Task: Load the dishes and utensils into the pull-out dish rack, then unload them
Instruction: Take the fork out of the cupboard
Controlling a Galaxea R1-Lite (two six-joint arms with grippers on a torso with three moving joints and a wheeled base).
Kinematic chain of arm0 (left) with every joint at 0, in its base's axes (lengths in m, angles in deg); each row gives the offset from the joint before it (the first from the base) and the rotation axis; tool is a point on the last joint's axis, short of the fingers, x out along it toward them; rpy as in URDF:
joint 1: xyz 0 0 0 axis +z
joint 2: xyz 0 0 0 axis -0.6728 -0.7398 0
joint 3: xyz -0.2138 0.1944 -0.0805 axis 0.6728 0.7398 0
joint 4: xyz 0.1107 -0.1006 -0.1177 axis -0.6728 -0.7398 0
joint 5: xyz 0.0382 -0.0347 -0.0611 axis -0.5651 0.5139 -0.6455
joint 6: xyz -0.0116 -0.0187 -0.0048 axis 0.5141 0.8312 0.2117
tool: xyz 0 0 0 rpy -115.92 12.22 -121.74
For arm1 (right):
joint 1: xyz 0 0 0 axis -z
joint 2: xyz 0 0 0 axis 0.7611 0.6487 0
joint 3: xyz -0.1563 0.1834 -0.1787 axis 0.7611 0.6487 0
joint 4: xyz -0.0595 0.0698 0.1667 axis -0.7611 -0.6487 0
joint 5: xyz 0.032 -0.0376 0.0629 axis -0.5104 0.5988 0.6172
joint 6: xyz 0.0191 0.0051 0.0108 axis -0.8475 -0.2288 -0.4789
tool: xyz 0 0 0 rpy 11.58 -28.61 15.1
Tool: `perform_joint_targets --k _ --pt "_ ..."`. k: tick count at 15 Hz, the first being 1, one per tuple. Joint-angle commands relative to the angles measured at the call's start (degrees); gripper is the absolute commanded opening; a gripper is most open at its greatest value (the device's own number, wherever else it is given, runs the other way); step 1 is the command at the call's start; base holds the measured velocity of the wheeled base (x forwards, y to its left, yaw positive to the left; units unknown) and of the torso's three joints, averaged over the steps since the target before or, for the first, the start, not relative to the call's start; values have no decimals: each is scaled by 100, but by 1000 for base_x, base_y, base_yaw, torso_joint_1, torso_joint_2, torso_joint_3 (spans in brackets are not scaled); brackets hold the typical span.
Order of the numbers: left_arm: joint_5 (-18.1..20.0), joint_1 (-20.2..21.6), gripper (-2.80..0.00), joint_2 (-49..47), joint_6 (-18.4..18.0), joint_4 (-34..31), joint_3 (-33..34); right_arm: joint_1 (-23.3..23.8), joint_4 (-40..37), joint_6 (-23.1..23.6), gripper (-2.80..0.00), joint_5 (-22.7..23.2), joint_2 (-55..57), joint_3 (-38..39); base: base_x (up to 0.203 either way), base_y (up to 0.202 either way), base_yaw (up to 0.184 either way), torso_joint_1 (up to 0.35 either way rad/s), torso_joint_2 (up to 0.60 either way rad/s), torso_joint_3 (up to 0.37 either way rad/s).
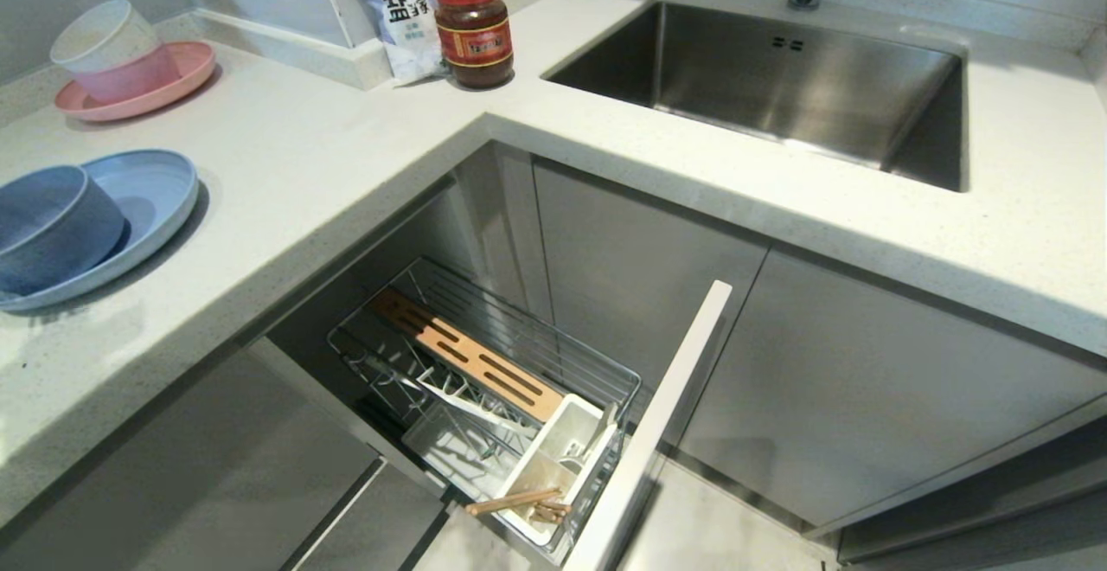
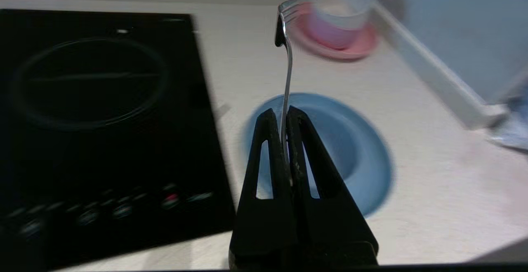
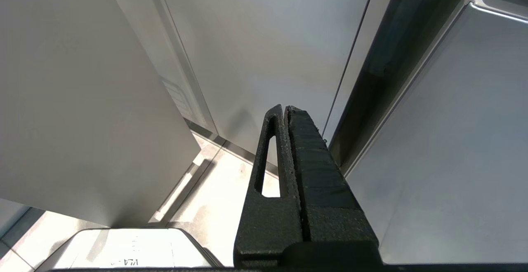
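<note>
Left pincer (image 2: 284,113) pinches one fork (image 2: 287,78) above one blue plate (image 2: 354,148).

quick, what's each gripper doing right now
left gripper: shut on the fork, held over the counter by the blue plate.
right gripper: shut, empty, parked beside the cabinet fronts.

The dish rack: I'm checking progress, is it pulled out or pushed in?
Pulled out: the dish rack stands clear of the cabinet, chopsticks in its caddy.

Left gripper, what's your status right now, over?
Left gripper shut on fork, above blue plate. Right gripper shut, empty, parked by cabinets. Chopsticks in rack caddy. Nothing in the way.
</note>
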Motion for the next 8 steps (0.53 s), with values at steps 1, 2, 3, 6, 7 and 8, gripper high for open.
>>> perform_joint_targets --k 1,2,3,6,7,8 --pt "200 793 -280 560 -11 292 849 -5 2 0 -280 0 -24 9 0 0 0 0 0 0" --pt "456 1085 -280 678 -18 527 1191 2 2 0 -280 0 -24 9 0 0 0 0 0 0" --pt "718 1284 -280 766 -17 776 1551 -7 2 0 -280 0 -24 9 0 0 0 0 0 0" --pt "1353 1649 -280 952 10 1684 2465 -7 2 0 -280 0 -24 9 0 0 0 0 0 0" --pt "1472 1677 -280 990 16 1910 2666 -7 2 0 -280 0 -24 9 0 0 0 0 0 0" --pt "1540 1693 -280 1003 18 2064 2859 2 2 0 -280 0 -24 9 0 0 0 0 0 0"
